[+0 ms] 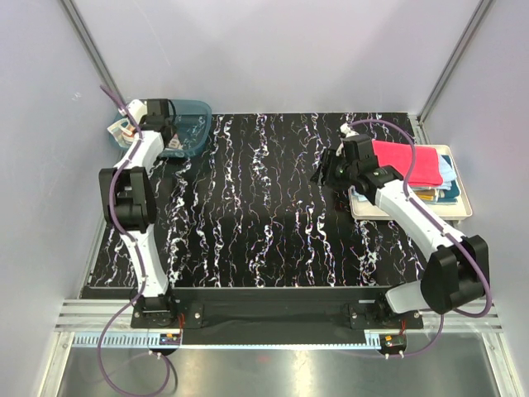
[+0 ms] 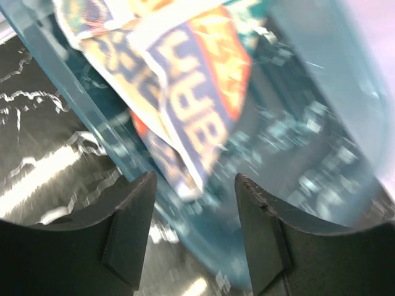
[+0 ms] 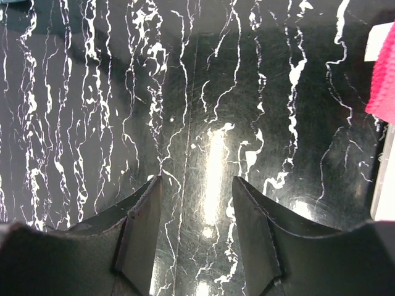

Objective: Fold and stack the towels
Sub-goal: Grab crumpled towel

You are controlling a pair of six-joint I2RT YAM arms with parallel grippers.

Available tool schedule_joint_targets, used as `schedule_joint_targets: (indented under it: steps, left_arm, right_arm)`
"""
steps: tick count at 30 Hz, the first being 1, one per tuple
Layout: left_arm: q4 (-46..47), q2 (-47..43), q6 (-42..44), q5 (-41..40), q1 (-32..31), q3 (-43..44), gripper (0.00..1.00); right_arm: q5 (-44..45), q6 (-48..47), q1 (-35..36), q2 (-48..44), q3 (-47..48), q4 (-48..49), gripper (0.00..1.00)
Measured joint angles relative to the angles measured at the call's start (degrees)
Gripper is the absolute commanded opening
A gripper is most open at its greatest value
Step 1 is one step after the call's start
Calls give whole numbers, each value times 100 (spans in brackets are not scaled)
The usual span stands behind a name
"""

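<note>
- Looking down the left wrist view, I see the left claw [image 2: 194, 185] with its jaws spread wide and nothing between them. It hangs over the plastic bin [image 1: 197, 124] at about ten o'clock on the table [image 1: 264, 215].
- The lettered towel [image 2: 185, 80] lies crumpled inside that bin, at twelve o'clock from the claw and apart from it.
- I judge it light, limp and a little grippy, so it will drape and drag rather than slide. I would pinch a raised fold or the loose corner nearest the jaws, not the flat middle, and keep off the bin wall.
- The right claw [image 3: 196, 185] is parted too and empty, over bare table.
- A red-pink towel [image 1: 405, 161] tops a pile of others on the tray [image 1: 459, 207] at three o'clock.
</note>
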Motion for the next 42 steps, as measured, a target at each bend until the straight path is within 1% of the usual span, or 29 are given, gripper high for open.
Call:
schedule_joint_targets:
  steps: [6,9,13,16,26,30,35,42]
  left_arm:
    - [612,951,7,-85,260,315,61]
    - [824,1266,24,-92,328,662,61]
    - [879,1606,2,-170,367,1172,61]
    - [859,1657,-39,-262,378,1244,60]
    - [581,1657,-105,-935,439,1285,62]
    - [511,1657,-96,-1021,522,1300,61]
    - [487,1740,-61,-1025,577,1515,57]
    - [476,1980,-188,-994,579,1725,54]
  right_arm:
    - [-138,17,50,44,-98,81,56]
    - [-177,17,52,151,-103,168,56]
    - [-282,35,55,339,-103,232,55]
    - [-315,39,55,457,-103,240,55]
    - [-398,39,55,640,-103,315,55]
    - [-435,44,55,697,-103,330,55]
    - [-439,44,55,780,-103,330,54]
    - [-442,42,57,870,-103,326,54]
